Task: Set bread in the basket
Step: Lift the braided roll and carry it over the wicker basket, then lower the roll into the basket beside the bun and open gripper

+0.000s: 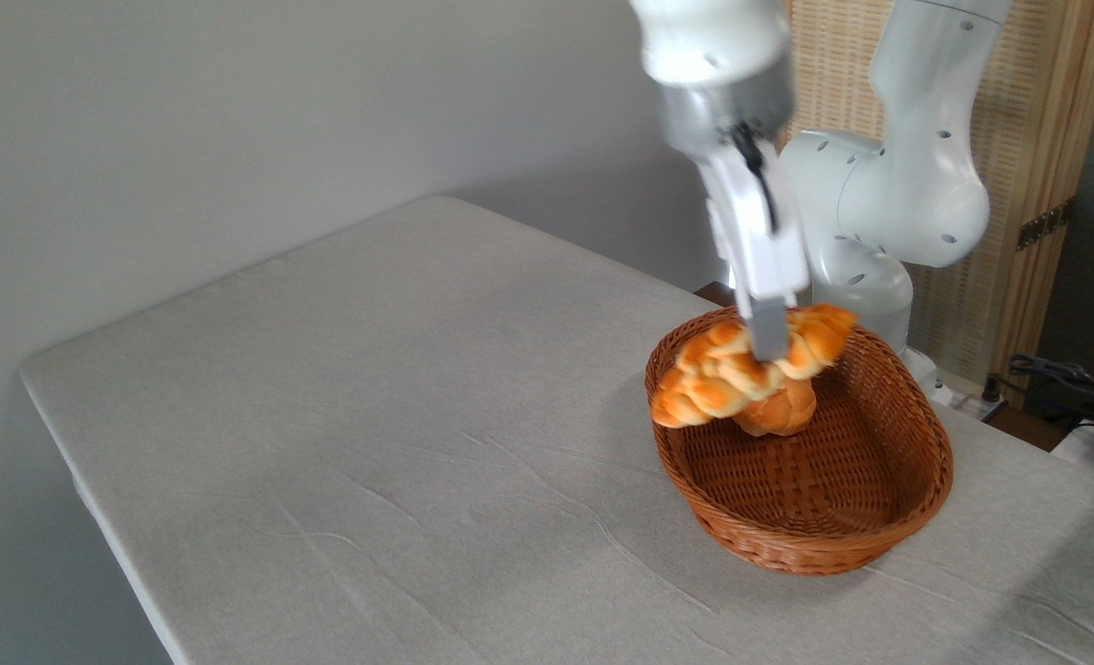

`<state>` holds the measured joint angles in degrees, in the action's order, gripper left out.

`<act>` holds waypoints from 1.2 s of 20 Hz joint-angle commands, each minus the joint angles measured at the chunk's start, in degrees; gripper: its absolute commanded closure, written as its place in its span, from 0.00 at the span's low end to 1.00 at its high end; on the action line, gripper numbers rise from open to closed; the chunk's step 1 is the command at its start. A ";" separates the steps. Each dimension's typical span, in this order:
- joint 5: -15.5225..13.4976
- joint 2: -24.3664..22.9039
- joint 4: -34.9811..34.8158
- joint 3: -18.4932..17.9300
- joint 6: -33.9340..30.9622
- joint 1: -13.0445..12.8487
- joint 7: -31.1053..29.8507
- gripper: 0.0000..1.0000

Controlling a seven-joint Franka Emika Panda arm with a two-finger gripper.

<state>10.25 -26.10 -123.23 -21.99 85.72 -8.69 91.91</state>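
Bread (730, 374): one long braided loaf, golden-orange, with glossy rounded plaits and tapering pointed ends. The plait ridges are deeper orange, the folds between them paler. It is slightly blurred. It is held in the air, tilted, its left end lower and reaching out past the basket's left rim, its right end higher over the basket's far side. It is off the bench and hangs over the basket.

Claw (769, 349): white body with grey fingers, pointing down from the arm's wrist at the top of the view. The fingers are clamped on the loaf near its middle; one grey finger (769, 334) shows in front of the loaf, the other is hidden behind it.

Basket (917, 499): oval, reddish-brown woven wicker, low flared rim, standing on the right part of the bench. Its near half shows bare weave.

Bun (776, 414): small, round, same golden-orange colour, sitting in the basket's far-left part, mostly covered from view by the loaf above it. Whether the loaf touches it cannot be told.

Bench (399, 443): covered with a pale grey cloth with faint creases.

Arm base (898, 199): white jointed segments standing behind the basket, in front of a wooden screen (1018, 111).
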 commanded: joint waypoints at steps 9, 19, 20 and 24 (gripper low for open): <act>7.67 -1.94 -7.37 -9.82 3.40 -7.92 0.82 0.62; 9.35 -1.23 -7.63 -10.35 4.19 -7.92 0.64 0.08; 9.35 -1.23 -7.63 -10.35 4.19 -7.92 0.64 0.05; 9.43 -1.23 -7.63 -10.44 4.36 -7.92 0.73 0.03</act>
<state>18.63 -27.17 -130.67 -31.40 89.17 -15.76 92.27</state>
